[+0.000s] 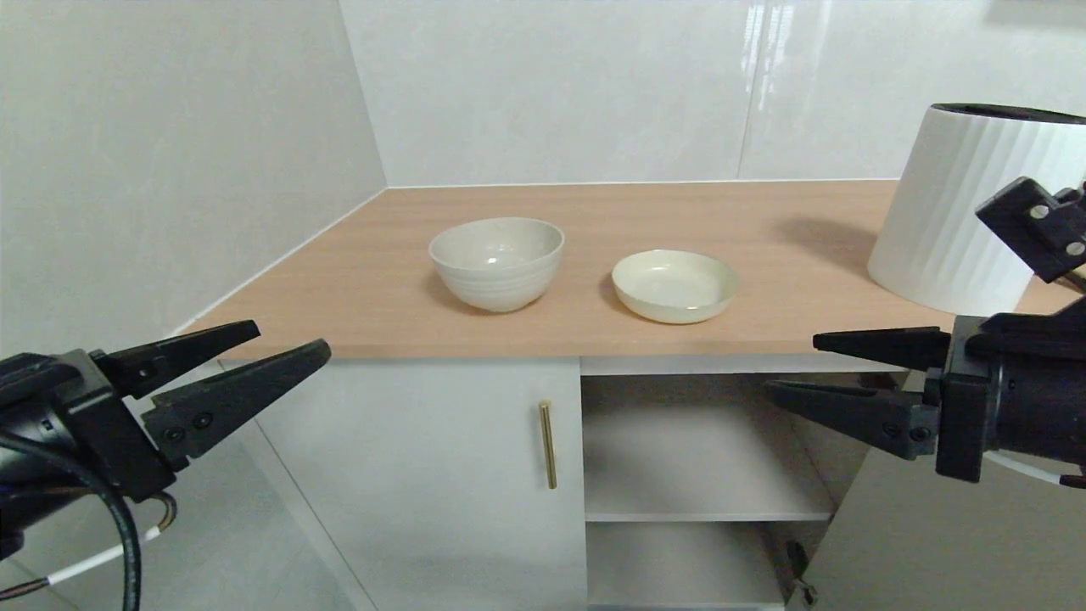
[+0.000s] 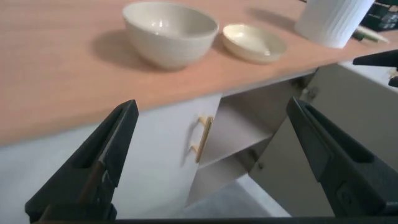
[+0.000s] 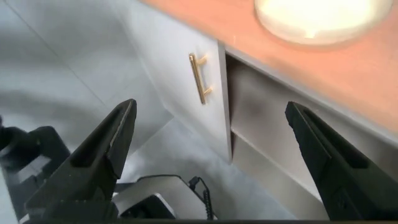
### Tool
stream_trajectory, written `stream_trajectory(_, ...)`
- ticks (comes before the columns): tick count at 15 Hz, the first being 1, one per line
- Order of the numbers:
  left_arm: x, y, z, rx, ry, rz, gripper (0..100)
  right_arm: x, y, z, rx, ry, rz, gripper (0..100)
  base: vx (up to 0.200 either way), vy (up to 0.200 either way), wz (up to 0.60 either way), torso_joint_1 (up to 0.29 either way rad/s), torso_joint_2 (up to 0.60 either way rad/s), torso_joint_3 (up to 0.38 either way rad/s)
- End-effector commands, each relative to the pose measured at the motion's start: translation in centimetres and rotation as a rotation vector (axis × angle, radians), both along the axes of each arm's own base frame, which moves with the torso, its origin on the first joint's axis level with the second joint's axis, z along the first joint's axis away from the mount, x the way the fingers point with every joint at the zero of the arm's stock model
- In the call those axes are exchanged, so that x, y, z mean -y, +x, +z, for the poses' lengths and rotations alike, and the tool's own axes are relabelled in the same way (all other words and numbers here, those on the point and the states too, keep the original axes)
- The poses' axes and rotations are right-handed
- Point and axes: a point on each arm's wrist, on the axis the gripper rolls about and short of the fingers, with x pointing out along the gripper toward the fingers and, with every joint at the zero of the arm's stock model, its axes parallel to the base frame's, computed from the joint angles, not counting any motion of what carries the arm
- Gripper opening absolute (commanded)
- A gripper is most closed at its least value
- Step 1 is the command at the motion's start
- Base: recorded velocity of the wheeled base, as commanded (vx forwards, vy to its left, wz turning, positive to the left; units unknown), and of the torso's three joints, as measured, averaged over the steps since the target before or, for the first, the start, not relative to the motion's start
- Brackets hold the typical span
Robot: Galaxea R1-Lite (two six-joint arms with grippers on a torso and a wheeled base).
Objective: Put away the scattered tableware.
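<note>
Both pincers apart, empty: left gripper (image 1: pixel 293 337), right gripper (image 1: pixel 791 365) | bowl (image 1: pixel 496 261) 11 o'clock, dish (image 1: pixel 674 284) 1 o'clock | best pinch rim squarely.

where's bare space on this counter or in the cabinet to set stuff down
Bare counter lies between the bowl and the left wall, and behind the dish to the back wall. The open cabinet shelves are bare. Crowded: the right end by the white pot.
</note>
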Motion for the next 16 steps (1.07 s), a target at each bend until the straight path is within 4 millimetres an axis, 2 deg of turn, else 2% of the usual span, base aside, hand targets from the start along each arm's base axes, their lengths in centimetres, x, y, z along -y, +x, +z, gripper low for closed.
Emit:
stream_trajectory(1, 0.1, 0.3, 0.0, -0.007, 0.002, 0.000, 100, 0.0, 0.0, 0.2, 0.006, 0.004, 0.000, 100, 0.000, 0.000, 0.00, 0.290, -0.48, -0.281)
stream_trajectory(3, 0.2, 0.8, 0.1, -0.012, 0.003, 0.002, 100, -0.2, 0.4, 0.0, 0.000, -0.001, -0.006, 100, 0.000, 0.000, 0.00, 0.254, -0.47, -0.281)
stream_trajectory(5, 0.6, 2.3, 0.4, -0.055, -0.006, 0.006, 100, -0.8, 2.6, -0.1, 0.014, 0.008, -0.037, 100, 0.000, 0.000, 0.00, 0.222, -0.49, -0.269)
stream_trajectory(6, 0.7, 2.5, 0.4, -0.064, -0.010, 0.008, 100, -0.9, 2.9, -0.2, 0.015, 0.009, -0.041, 100, 0.000, 0.000, 0.00, 0.217, -0.49, -0.266)
stream_trajectory(7, 0.8, 3.1, 0.6, -0.094, -0.023, 0.012, 100, -1.2, 4.4, -0.1, 0.039, 0.025, -0.060, 100, 0.000, 0.000, 0.00, 0.217, -0.48, -0.276)
stream_trajectory(9, 1.0, 3.7, 1.3, -0.125, -0.042, 0.016, 100, -1.7, 5.5, -0.3, 0.071, 0.044, -0.066, 100, 0.000, 0.000, 0.00, 0.200, -0.44, -0.242)
stream_trajectory(10, 1.2, 4.7, 2.6, -0.147, -0.045, 0.039, 100, -2.1, 6.7, -0.5, 0.097, 0.058, -0.078, 100, 0.000, 0.000, 0.00, 0.100, -0.22, -0.124)
stream_trajectory(11, 1.3, 5.4, 3.1, -0.162, -0.039, 0.052, 100, -2.3, 7.4, -0.3, 0.105, 0.062, -0.089, 100, 0.000, 0.000, 0.00, 0.066, -0.12, -0.051)
stream_trajectory(12, 1.8, 7.2, 4.2, -0.207, -0.023, 0.095, 100, -2.8, 9.1, 0.5, 0.099, 0.066, -0.131, 100, 0.000, 0.000, 0.00, 0.041, -0.06, -0.036)
stream_trajectory(13, 2.1, 8.4, 4.1, -0.312, 0.027, 0.177, 100, -3.2, 10.4, 0.7, 0.010, 0.026, -0.240, 100, 0.000, 0.000, 0.00, 0.000, 0.00, 0.000)
stream_trajectory(14, 2.3, 9.2, 3.0, -0.410, 0.065, 0.244, 100, -3.5, 11.4, 0.8, -0.084, -0.002, -0.335, 100, 0.000, 0.000, 0.00, 0.000, 0.00, 0.000)
stream_trajectory(16, 3.4, 12.2, 1.3, -0.491, 0.066, 0.295, 100, -4.0, 12.7, 0.7, -0.168, -0.010, -0.452, 100, 0.000, 0.000, 0.00, 0.000, 0.00, 0.000)
